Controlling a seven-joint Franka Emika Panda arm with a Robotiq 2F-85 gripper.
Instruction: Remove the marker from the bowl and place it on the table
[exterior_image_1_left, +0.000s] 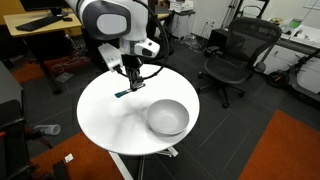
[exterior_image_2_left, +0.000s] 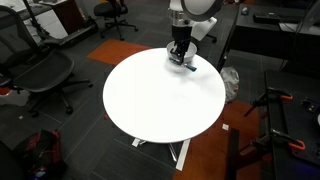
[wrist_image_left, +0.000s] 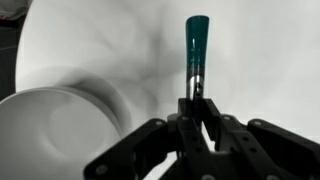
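My gripper (exterior_image_1_left: 130, 80) is shut on the marker (wrist_image_left: 197, 45), a slim dark stick with a teal end that points away from the fingers (wrist_image_left: 197, 103). In both exterior views the marker (exterior_image_1_left: 124, 92) (exterior_image_2_left: 188, 66) hangs low over the round white table (exterior_image_1_left: 105, 115) (exterior_image_2_left: 150, 100), near its edge below the arm. It does not touch the top. The light grey bowl (exterior_image_1_left: 167, 117) stands empty on the table beside the gripper, apart from it. Its rim shows at the lower left of the wrist view (wrist_image_left: 50, 125).
Black office chairs (exterior_image_1_left: 238, 55) (exterior_image_2_left: 40, 75) stand on the dark floor around the table. A wooden desk (exterior_image_1_left: 40, 25) is behind the arm. An orange-red rug (exterior_image_1_left: 290, 150) lies beside the table's pedestal (exterior_image_2_left: 180, 152).
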